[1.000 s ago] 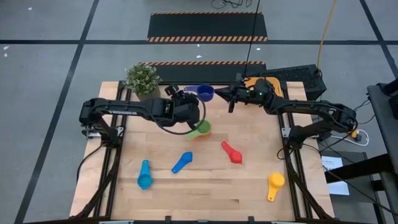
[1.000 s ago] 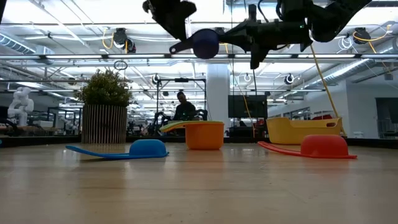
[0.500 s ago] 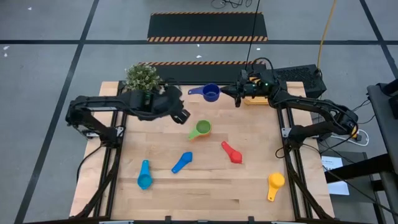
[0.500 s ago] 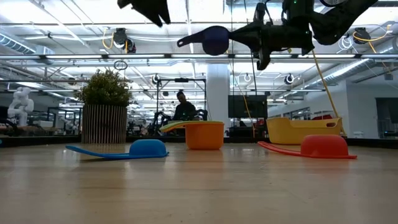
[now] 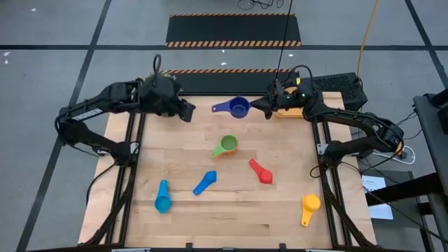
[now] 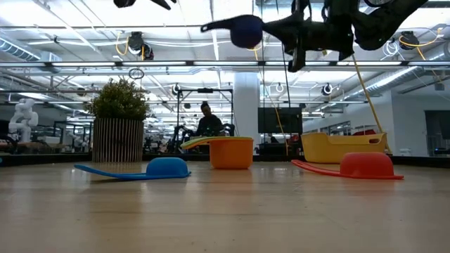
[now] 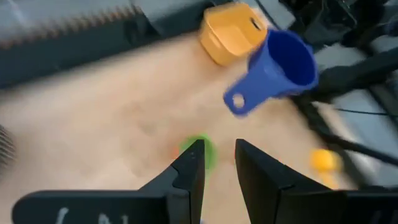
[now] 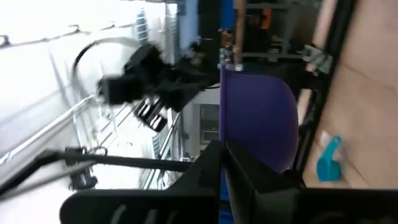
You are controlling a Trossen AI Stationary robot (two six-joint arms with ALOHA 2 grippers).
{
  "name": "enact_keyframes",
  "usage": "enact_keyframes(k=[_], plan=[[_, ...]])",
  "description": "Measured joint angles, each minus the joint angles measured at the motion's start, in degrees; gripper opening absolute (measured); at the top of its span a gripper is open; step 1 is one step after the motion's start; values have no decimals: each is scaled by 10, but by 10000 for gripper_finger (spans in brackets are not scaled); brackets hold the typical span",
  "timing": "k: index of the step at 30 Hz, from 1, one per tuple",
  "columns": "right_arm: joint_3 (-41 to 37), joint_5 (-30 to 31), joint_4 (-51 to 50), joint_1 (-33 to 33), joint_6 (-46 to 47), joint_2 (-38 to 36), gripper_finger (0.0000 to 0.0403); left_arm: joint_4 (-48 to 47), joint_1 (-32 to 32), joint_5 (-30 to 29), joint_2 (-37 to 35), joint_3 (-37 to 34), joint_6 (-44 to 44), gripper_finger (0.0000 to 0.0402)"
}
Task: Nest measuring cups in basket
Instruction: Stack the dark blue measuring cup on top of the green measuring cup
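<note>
The dark blue measuring cup point(image 5: 239, 107) hangs high over the table's far middle, with my right gripper point(image 5: 261, 108) shut on it; the low view shows the cup point(image 6: 246, 31) too. My left gripper point(image 5: 187, 113) stands apart from it at the far left, its fingers point(image 7: 189, 168) a little open with nothing between them. The yellow-orange basket point(image 5: 288, 112) sits at the far right, mostly hidden under my right arm. A green cup point(image 5: 226, 145) sits in an orange cup point(image 6: 230, 154) at the table's middle. Blue point(image 5: 204, 183), teal point(image 5: 162, 198), red point(image 5: 261, 171) and yellow point(image 5: 309, 207) cups lie nearer. My right gripper pinches the dark blue cup's bowl wall point(image 8: 252, 134) between its two fingers, on the side away from the handle. The fingers come roughly level from the table's right. The cup is lifted clear, mouth mostly up, its handle point(image 5: 219, 108) pointing toward the table's left.
A potted plant point(image 6: 118, 126) stands at the far left corner, under my left arm in the high view. A black box point(image 5: 336, 87) lies beyond the basket. Bare wood shows between the scattered cups and along the near edge.
My left gripper has drawn away from the dark blue cup, going up and toward the table's far left corner. The cup has stayed in my right gripper, which has rolled; the cup's handle now points toward the table's left.
</note>
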Motion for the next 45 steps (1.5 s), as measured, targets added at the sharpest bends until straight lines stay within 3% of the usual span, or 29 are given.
enact_keyframes(k=[4,6,12,18,23,28,40,45], plan=[[0,18,68,8,-9,0,0,4,45,107,2,0,-82,90],[0,25,97,11,-8,0,0,31,54,125,5,0,-88,90],[0,26,160,13,-7,0,0,125,71,126,6,-1,-118,104],[0,26,170,12,-9,0,0,202,79,130,7,-13,-150,163],[0,25,170,12,-20,0,0,212,77,131,7,-26,-165,220],[0,25,170,12,-21,0,0,292,58,131,7,-58,-173,251],[0,25,170,11,-21,0,0,532,32,120,7,-185,-214,252],[0,24,170,5,-21,0,0,558,27,119,7,-208,-219,209]])
